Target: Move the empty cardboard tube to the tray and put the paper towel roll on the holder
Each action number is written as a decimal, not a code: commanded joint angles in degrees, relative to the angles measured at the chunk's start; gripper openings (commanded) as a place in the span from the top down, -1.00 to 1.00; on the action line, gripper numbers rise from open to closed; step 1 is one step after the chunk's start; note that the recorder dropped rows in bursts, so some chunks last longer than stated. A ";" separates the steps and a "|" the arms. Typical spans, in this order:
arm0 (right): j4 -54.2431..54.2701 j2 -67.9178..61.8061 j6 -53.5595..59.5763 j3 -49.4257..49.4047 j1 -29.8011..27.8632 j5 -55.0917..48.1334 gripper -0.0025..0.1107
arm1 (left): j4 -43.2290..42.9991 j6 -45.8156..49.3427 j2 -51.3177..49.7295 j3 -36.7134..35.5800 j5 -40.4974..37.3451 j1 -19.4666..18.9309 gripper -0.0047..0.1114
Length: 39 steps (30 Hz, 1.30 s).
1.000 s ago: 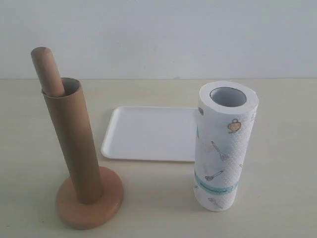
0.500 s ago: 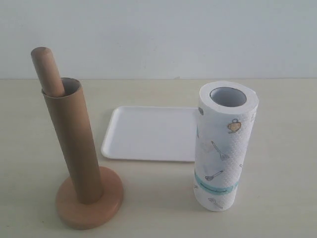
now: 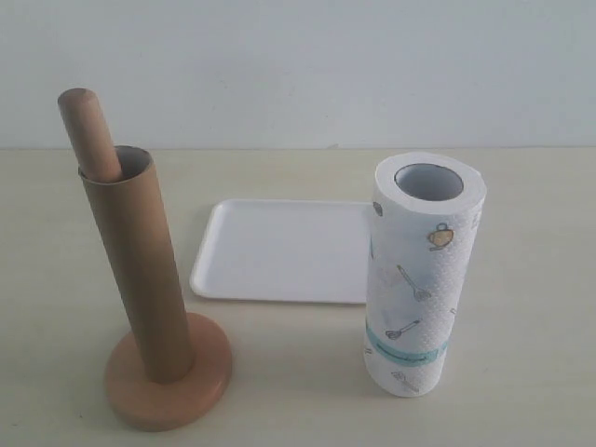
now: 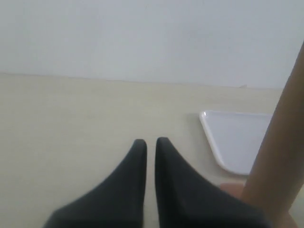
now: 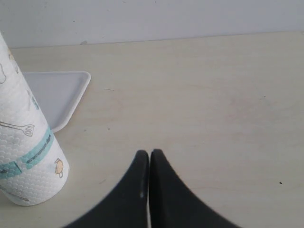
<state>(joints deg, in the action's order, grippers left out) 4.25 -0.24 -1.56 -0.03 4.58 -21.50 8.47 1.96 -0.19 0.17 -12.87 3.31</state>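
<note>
The brown cardboard tube (image 3: 135, 270) stands slipped over the post of the wooden holder (image 3: 168, 377), whose round top sticks out above it. Behind and to the right lies the white tray (image 3: 279, 251), with nothing on it. The paper towel roll (image 3: 419, 289) stands upright at the tray's right front corner. Neither gripper appears in the exterior view. My left gripper (image 4: 150, 142) is shut over bare table, with the tube (image 4: 278, 156) and tray (image 4: 237, 137) off to one side. My right gripper (image 5: 149, 154) is shut and holds nothing, near the roll (image 5: 26, 152).
A pale wall rises behind the light table (image 3: 521, 196). A corner of the tray (image 5: 66, 95) shows in the right wrist view beyond the roll. The holder's base (image 4: 232, 190) peeks out beside the tube in the left wrist view.
</note>
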 commanded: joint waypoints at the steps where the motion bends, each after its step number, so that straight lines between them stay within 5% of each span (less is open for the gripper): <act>1: -0.14 0.24 0.24 0.03 0.07 0.29 0.96 | -0.40 -0.15 0.19 -0.17 17.56 -0.25 0.81; 4: -0.14 0.24 0.24 0.03 0.07 0.29 0.96 | -0.40 -0.15 0.19 -0.17 32.48 -0.25 0.81; 7: -0.14 0.24 0.24 0.03 0.07 0.29 0.96 | -0.40 1.10 0.19 2.84 37.28 -0.25 0.81; 12: -0.14 0.24 0.24 0.03 0.07 0.29 0.96 | -3.80 2.45 -6.14 12.02 35.51 -0.25 0.81; 18: -0.14 0.24 0.24 0.03 0.07 0.29 0.96 | -10.02 -8.73 -21.97 19.17 24.84 -0.25 0.81; 26: -0.14 0.24 0.24 0.03 0.07 0.29 0.96 | -10.24 -14.51 -37.93 19.27 30.09 -0.12 0.81; 30: -0.14 0.24 0.24 0.03 0.07 0.29 0.96 | -28.40 -28.14 -43.00 18.25 25.48 1.56 0.82; 36: -0.14 0.24 0.24 0.03 0.07 0.41 0.96 | -51.80 -43.43 -45.50 12.15 35.38 7.35 0.85; 39: -0.14 0.24 0.24 0.03 0.07 0.40 0.96 | -52.91 -46.66 -44.28 7.68 36.16 8.60 0.85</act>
<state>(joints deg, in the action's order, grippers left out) 4.25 -0.24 -1.56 -0.03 4.58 -21.50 -41.91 -41.09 -45.48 10.47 21.72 10.87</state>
